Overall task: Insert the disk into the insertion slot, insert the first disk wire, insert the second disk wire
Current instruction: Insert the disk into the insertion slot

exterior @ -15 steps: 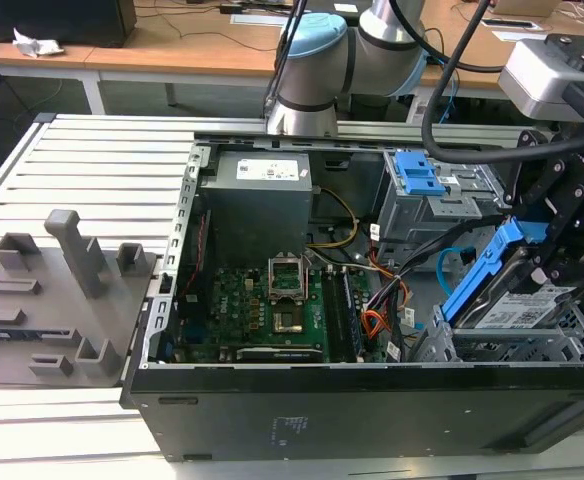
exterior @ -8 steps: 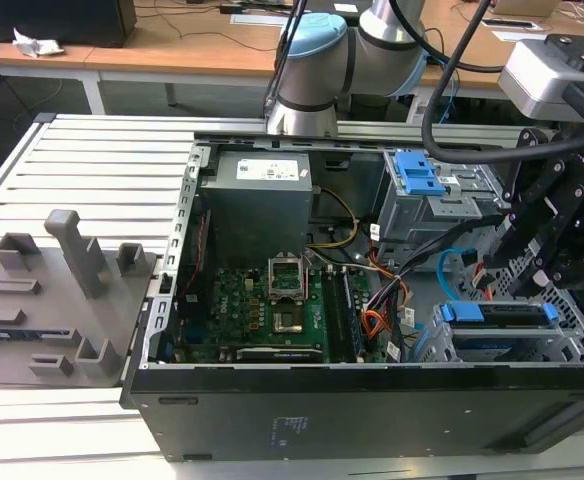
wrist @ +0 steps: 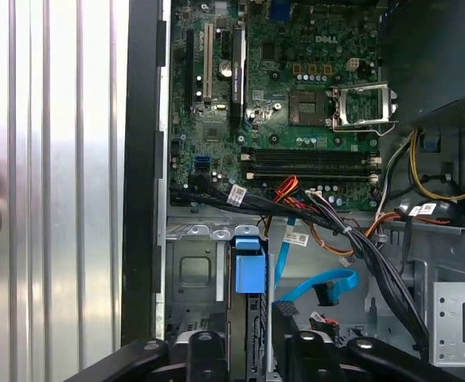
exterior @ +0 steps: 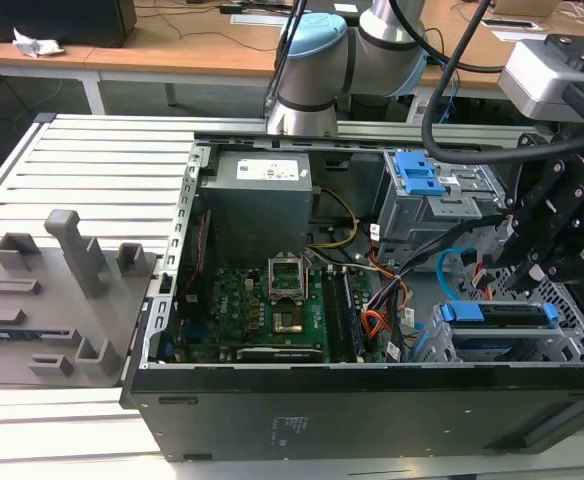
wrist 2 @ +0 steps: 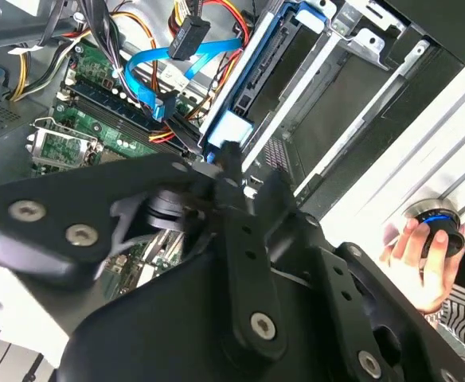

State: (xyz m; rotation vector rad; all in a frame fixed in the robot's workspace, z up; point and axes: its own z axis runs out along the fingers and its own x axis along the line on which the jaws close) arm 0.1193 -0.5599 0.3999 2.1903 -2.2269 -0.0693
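On the slatted table [wrist: 57,159], in the open case [wrist: 141,159], the disk [wrist: 248,274] sits edge-up in the slot [wrist: 193,270], directly below the spread gripper [wrist: 254,344], which straddles it.

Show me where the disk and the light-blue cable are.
the disk [wrist: 248,274], first wrist view, on its blue carrier handle.
the light-blue cable [wrist: 320,283], first wrist view, on its flat loop.

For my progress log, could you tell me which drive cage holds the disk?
The silver perforated cage nearest the tool, blue-framed disk inside; the grey cage bears a blue latch instead.
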